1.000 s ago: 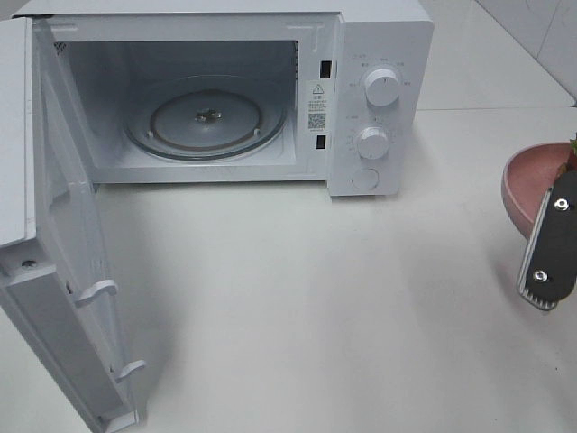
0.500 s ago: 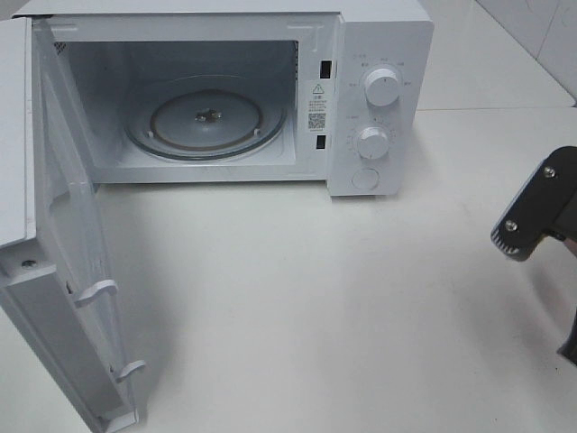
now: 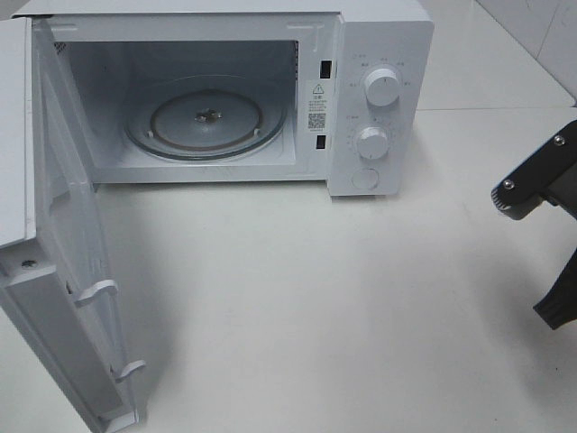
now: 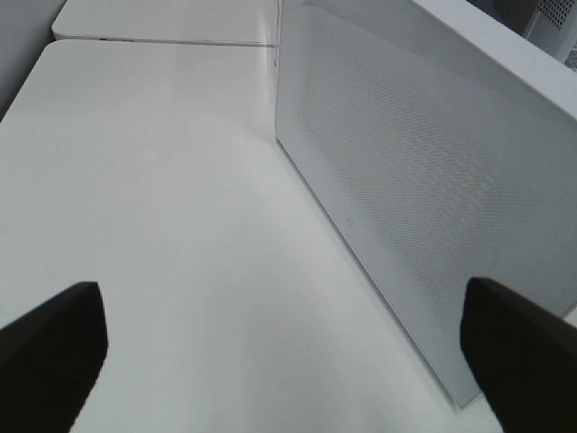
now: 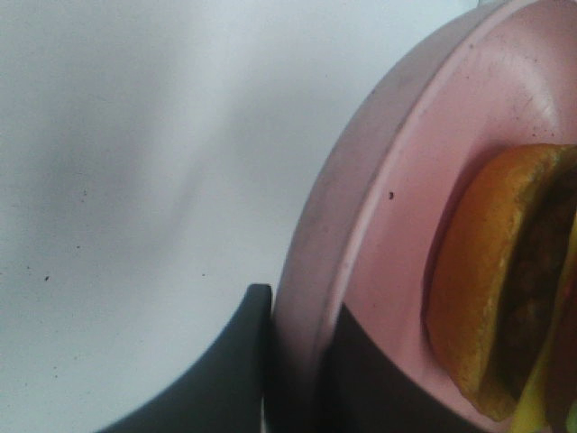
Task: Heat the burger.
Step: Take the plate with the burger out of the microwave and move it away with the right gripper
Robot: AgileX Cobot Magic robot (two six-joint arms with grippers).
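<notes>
The burger has a golden-brown bun and dark filling. It lies on a pink plate and shows only in the right wrist view. My right gripper has one dark finger outside the plate's rim and the other inside it, pinching the rim. In the high view only part of this gripper shows at the right edge; plate and burger are out of that view. My left gripper is open and empty beside the microwave's door.
The white microwave stands at the back with its door swung open to the left. A glass turntable lies inside. White table spreads in front of it.
The right gripper has turned and shifted at the right edge of the high view. The pink plate that showed there a second ago is gone from that view.
</notes>
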